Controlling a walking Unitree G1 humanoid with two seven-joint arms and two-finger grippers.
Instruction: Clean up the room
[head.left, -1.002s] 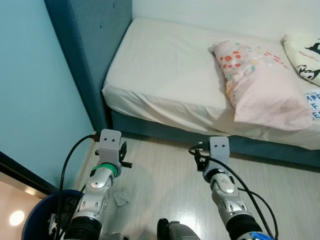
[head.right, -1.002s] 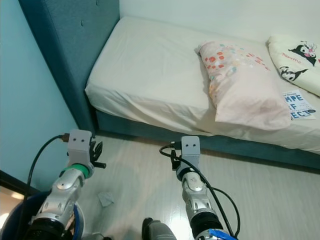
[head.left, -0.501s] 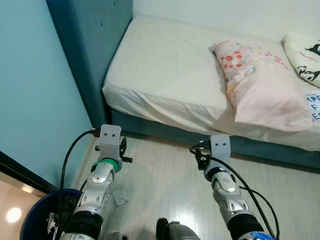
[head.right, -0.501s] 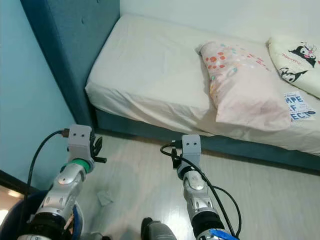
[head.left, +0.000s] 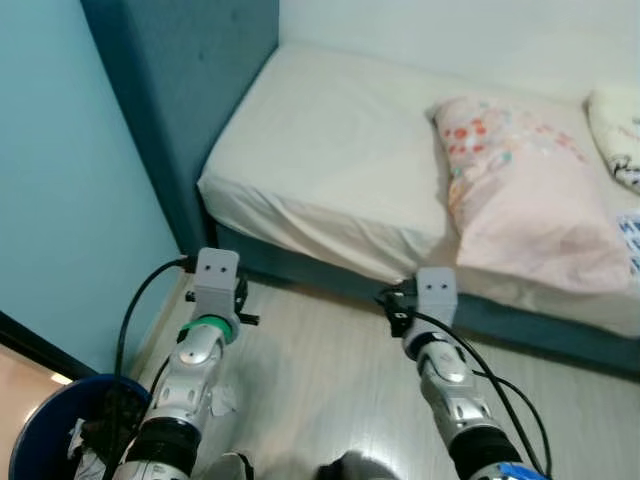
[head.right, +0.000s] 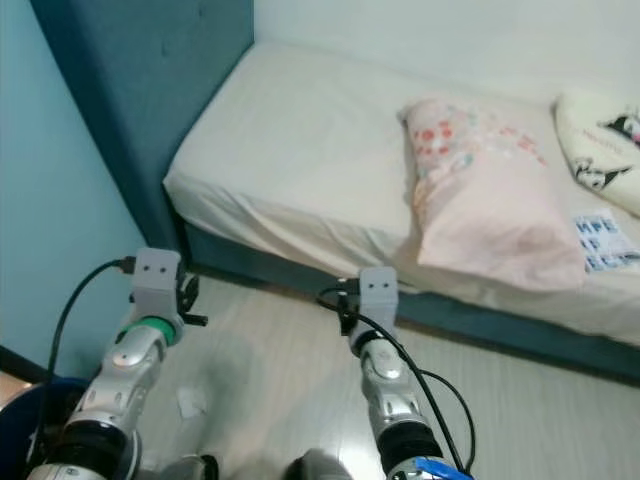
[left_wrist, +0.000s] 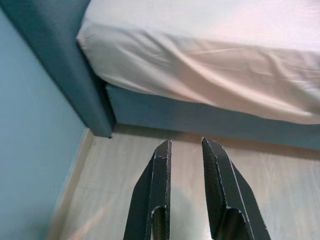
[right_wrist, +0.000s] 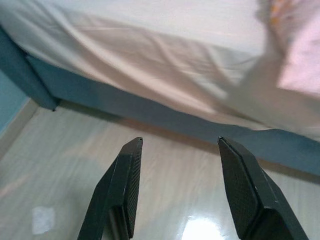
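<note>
A small crumpled white paper scrap (head.right: 188, 402) lies on the pale wood floor beside my left arm; the same paper scrap (right_wrist: 43, 220) appears in the right wrist view. My left gripper (left_wrist: 185, 142) hovers over the floor near the bed's corner, its fingers a narrow gap apart with nothing between them. My right gripper (right_wrist: 180, 140) is held wide open and empty above the floor, facing the bed's blue base. A blue bin (head.left: 45, 440) with rubbish inside stands at my lower left.
A bed (head.left: 340, 170) with a white sheet and blue frame spans the front. A pink patterned pillow (head.left: 530, 200) lies on it, with a printed cushion (head.right: 605, 150) at the far right. A light blue wall (head.left: 70, 200) closes off the left.
The whole picture has shifted and blurred a little, so the camera has moved. More of the bin is visible. Both arms hold the same pose.
</note>
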